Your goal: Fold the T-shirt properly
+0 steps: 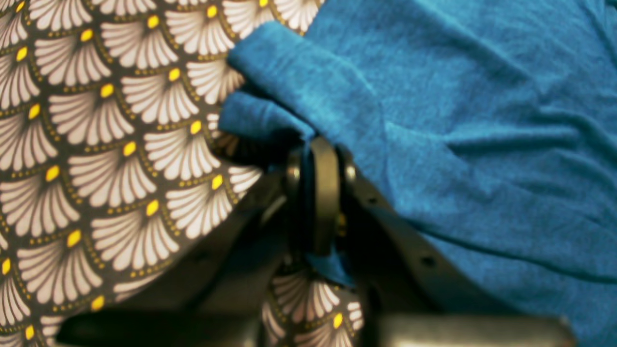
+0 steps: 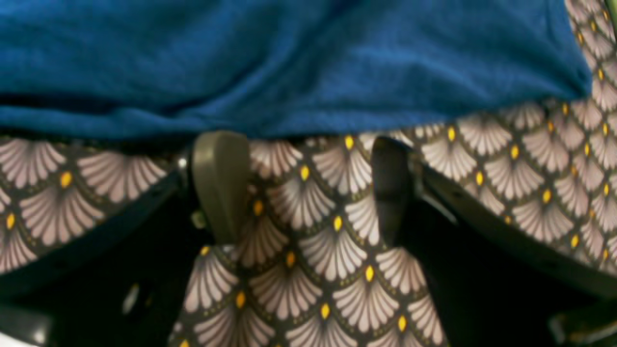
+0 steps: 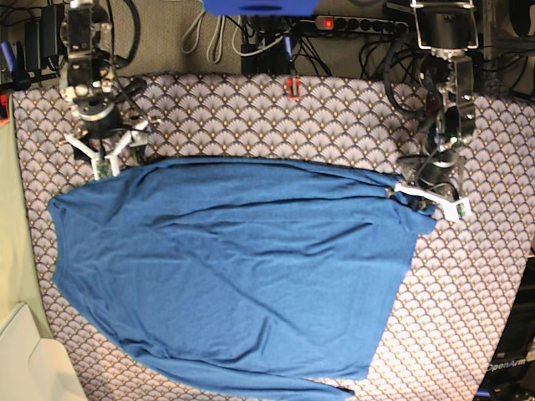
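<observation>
A: Where's the shirt [image 3: 234,267]?
B: Spread over the middle of the counter [image 3: 485,276], on the patterned cloth [image 3: 334,117], reaching down to the near edge.
A: And the left hand [image 1: 315,193]?
B: Clamped tight on a fold of the shirt's far corner, at its own side.
A: The right hand [image 2: 306,185]?
B: Wide apart and holding nothing, its tips just at the shirt's edge near the far corner opposite.

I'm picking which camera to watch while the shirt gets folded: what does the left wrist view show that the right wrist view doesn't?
Only the left wrist view: the left pincer shut on a bunched edge of the shirt. Only the right wrist view: the right pincer open, nothing between its fingers, just short of the shirt's edge. Both: blue shirt on the patterned tablecloth.
</observation>
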Robot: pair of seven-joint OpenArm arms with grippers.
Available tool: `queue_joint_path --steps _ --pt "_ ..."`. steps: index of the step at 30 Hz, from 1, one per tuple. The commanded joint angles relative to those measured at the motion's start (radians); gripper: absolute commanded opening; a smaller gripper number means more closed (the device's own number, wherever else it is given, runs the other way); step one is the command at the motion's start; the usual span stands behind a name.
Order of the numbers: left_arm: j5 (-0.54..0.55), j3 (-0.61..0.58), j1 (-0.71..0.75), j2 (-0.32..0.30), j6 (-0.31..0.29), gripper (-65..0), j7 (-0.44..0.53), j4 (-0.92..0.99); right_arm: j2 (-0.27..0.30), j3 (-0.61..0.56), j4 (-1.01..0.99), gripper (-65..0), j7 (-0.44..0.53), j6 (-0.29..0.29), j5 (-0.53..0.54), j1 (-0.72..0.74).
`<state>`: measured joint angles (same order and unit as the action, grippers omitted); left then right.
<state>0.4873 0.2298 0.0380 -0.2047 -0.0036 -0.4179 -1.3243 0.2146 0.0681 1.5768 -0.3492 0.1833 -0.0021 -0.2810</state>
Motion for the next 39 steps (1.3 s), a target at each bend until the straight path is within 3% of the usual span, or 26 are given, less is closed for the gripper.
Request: queue_joint_path --steps 1,16,22,29,39 --pt "0.003 0.003 -0.014 -0.012 -0.005 -64.6 0.021 -0.022 0.013 -0.003 0.018 -24.2 0.025 -0.005 0.001 -0.001" --pt "0.003 0.003 -0.014 -0.012 -0.005 -64.6 0.021 -0.022 0.052 -0.086 0.01 -24.2 0.025 -0.005 -0.003 0.001" --pt "0.003 0.003 -0.014 -0.011 -0.005 -64.6 0.021 -0.022 0.049 -0.103 0.009 -24.2 0.025 -0.005 -0.129 0.004" --pt "0.003 0.003 -0.014 -0.011 -0.005 -64.6 0.021 -0.022 0.039 -0.104 -0.074 -24.2 0.026 -0.005 -0.131 0.062" --pt "0.003 0.003 -0.014 -0.011 -0.005 -64.6 0.021 -0.022 0.041 -0.104 -0.095 -24.7 0.112 -0.005 -0.132 0.062"
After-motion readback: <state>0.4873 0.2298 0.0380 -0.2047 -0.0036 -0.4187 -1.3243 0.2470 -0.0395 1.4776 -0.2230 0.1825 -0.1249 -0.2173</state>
